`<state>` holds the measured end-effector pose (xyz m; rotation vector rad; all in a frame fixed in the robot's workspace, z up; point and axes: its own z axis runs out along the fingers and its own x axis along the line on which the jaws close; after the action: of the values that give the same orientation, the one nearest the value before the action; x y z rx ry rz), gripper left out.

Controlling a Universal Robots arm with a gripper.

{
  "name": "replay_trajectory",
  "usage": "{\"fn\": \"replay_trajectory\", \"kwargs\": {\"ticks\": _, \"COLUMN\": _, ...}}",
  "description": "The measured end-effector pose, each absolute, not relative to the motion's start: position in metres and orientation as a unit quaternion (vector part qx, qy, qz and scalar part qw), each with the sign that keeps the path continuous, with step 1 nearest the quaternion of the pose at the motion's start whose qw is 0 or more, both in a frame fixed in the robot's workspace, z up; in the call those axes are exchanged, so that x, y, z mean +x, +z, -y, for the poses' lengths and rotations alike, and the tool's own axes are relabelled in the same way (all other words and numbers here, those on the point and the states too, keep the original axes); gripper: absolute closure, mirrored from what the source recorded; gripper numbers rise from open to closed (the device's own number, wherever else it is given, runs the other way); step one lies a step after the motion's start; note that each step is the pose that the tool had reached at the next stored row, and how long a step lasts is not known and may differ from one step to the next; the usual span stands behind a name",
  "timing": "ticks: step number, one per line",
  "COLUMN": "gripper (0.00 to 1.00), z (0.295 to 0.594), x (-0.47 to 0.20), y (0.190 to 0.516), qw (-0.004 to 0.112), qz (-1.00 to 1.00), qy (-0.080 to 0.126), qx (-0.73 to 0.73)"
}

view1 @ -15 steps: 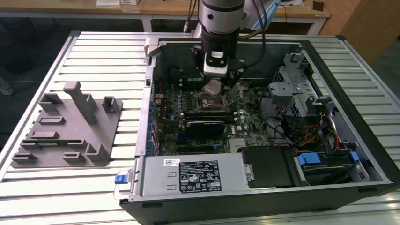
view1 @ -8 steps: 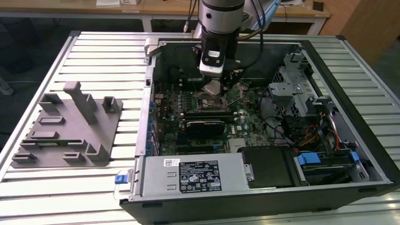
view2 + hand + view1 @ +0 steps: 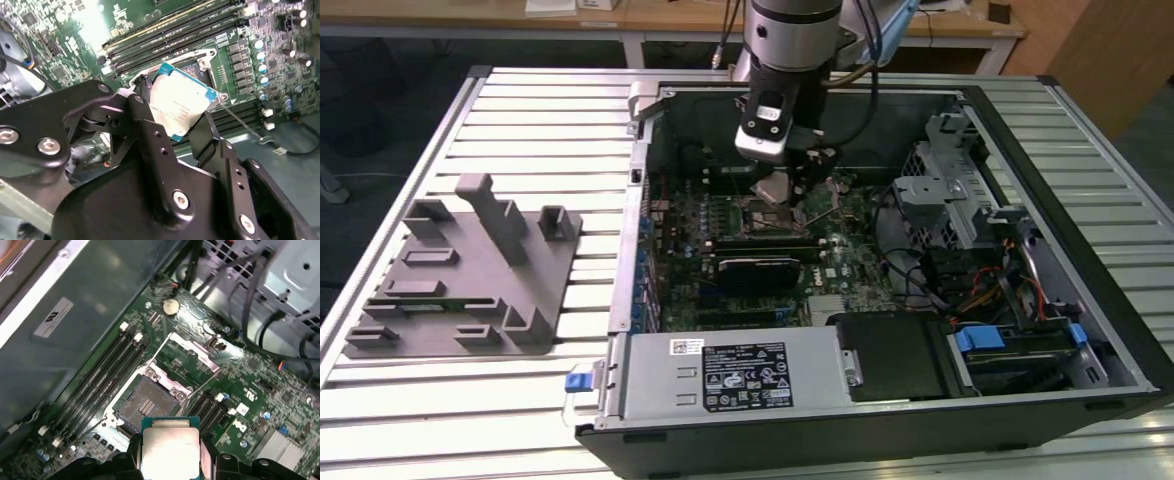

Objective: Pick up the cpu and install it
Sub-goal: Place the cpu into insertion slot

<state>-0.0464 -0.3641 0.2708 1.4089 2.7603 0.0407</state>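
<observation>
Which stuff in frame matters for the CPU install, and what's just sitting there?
In the job:
gripper, shut on the cpu
open socket close by it

Lying about:
grey fixture beside the case
power supply
drive cage
coin cell

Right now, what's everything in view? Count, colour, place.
cpu: 1, silver top, held above the open socket
socket: 1, black with metal frame, on the motherboard
motherboard: 1, green, inside the case
memory slots: several, black, beside the socket
coin cell: 1, silver, on the motherboard
case: 1, black and silver, open, on the table
labelled metal box: 1, silver, inside the case
fixture: 1, grey, on the table at the exterior view's left
table: 1, silver, slatted
arm: 1, silver-grey, over the case
tool: 1, black, shut on the cpu
</observation>
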Motion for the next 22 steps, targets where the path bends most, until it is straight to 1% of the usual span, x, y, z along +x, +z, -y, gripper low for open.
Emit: {"fn": "replay_trajectory", "kwargs": {"ticks": 22, "gripper": 0.45, "z": 0.3641, "x": -0.0464, "y": 0.2705, "qw": 0.023, "qz": -0.797, "qy": 0.009, "qx": 0.604}}
